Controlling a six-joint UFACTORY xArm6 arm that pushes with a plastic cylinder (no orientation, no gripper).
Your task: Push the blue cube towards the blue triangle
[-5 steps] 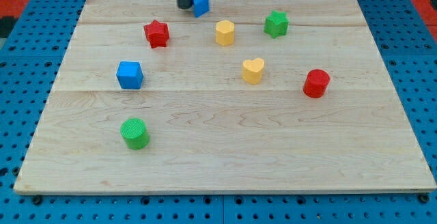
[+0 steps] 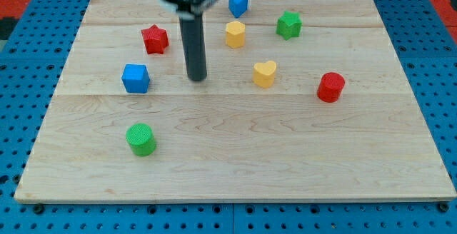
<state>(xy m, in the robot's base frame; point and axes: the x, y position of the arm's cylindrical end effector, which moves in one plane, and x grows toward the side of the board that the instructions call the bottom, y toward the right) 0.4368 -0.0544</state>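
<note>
The blue cube [image 2: 135, 78] sits on the left part of the wooden board [image 2: 235, 163]. The blue triangle [image 2: 238, 3] lies near the board's top edge, right of centre-left. My tip [image 2: 197, 78] rests on the board to the right of the blue cube, with a gap between them, and well below the blue triangle.
A red star [image 2: 154, 39] lies above the cube. A yellow block [image 2: 235, 33] sits below the blue triangle, a green star [image 2: 288, 25] to its right. A yellow heart [image 2: 264, 73], a red cylinder [image 2: 330, 87] and a green cylinder [image 2: 141, 139] also stand on the board.
My tip has moved from the board's top edge down to level with the blue cube. The blue triangle has shifted right and the red star slightly left.
</note>
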